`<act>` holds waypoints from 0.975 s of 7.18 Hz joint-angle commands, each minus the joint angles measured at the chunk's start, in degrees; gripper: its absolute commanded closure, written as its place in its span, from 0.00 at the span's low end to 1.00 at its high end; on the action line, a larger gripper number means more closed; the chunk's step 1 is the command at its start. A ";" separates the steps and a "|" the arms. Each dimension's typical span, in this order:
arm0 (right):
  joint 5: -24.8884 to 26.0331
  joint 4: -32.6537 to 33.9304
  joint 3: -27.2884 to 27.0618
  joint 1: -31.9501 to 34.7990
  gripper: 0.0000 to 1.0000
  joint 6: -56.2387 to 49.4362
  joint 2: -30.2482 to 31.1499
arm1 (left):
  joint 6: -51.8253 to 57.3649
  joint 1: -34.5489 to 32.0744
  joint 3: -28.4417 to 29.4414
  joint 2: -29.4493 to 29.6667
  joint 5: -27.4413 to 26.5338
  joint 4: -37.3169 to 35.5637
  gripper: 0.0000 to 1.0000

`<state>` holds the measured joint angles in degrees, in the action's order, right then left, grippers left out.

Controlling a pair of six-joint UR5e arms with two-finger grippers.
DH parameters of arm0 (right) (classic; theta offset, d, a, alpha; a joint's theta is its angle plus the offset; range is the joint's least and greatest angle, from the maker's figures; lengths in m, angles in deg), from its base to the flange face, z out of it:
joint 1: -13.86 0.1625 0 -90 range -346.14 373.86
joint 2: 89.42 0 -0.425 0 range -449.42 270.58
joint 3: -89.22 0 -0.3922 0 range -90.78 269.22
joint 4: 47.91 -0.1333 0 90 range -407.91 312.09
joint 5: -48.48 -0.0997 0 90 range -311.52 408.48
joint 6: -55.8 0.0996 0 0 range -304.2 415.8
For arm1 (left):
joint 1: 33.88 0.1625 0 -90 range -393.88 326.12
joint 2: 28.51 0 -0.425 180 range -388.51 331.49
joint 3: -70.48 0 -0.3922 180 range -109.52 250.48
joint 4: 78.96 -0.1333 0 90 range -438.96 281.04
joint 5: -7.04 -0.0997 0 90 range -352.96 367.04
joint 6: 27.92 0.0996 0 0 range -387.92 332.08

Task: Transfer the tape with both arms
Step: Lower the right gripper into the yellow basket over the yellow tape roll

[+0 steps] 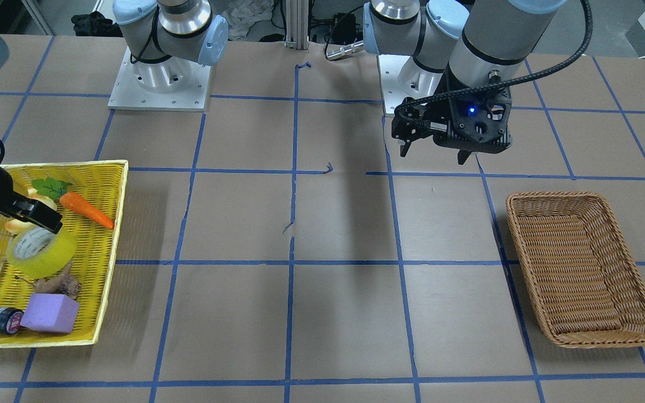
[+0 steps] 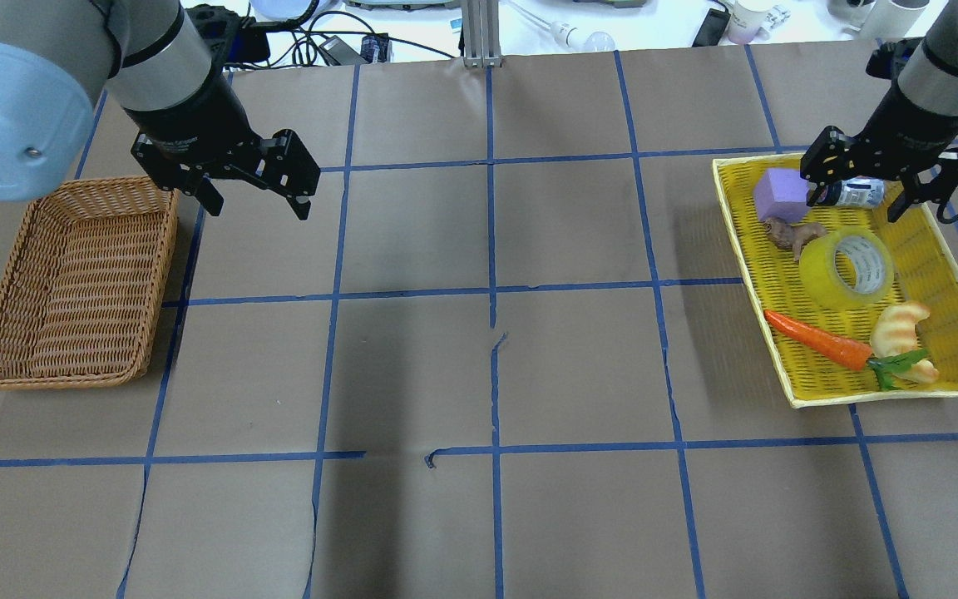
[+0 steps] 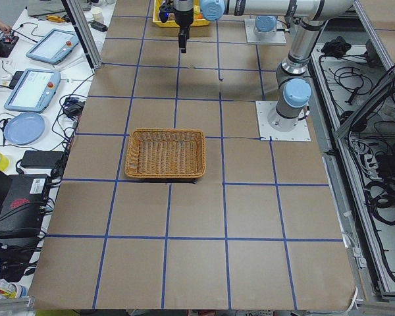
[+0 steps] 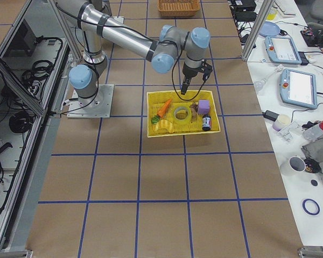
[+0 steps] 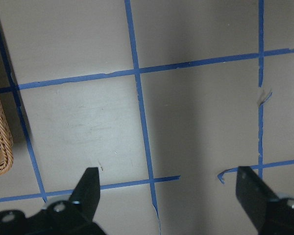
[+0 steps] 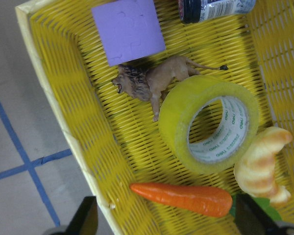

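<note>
The yellow tape roll (image 2: 849,268) lies on its side in the yellow basket (image 2: 747,270) at the table's right; it also shows in the front view (image 1: 41,252) and the right wrist view (image 6: 210,125). My right gripper (image 2: 855,206) is open and empty, hovering above the basket, near the tape. My left gripper (image 2: 259,206) is open and empty, held above bare table beside the wicker basket (image 2: 165,274); it also shows in the front view (image 1: 433,155).
The yellow basket also holds a purple block (image 2: 781,194), a lion toy (image 2: 793,235), a carrot (image 2: 816,339) and a croissant (image 2: 899,324), all close around the tape. The wicker basket holds nothing. Blue tape lines grid the brown table.
</note>
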<state>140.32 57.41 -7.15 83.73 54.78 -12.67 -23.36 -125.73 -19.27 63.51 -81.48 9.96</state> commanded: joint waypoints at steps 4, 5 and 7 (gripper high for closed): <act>-0.44 4.89 -3.03 -3.42 0.00 3.30 -6.69 | 0.19 0.00 -0.78 1.06 0.01 -2.18 0.00; -2.27 7.86 -3.12 -3.42 0.00 3.39 -8.09 | 0.19 0.00 -0.78 1.24 0.01 -2.27 0.00; -3.78 9.47 -3.21 -3.42 0.09 4.35 -10.12 | 0.10 0.00 -0.69 1.33 0.01 -2.36 0.00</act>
<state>137.16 66.03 -10.26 80.31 58.48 -21.78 -23.20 -125.73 -20.04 64.77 -81.47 7.66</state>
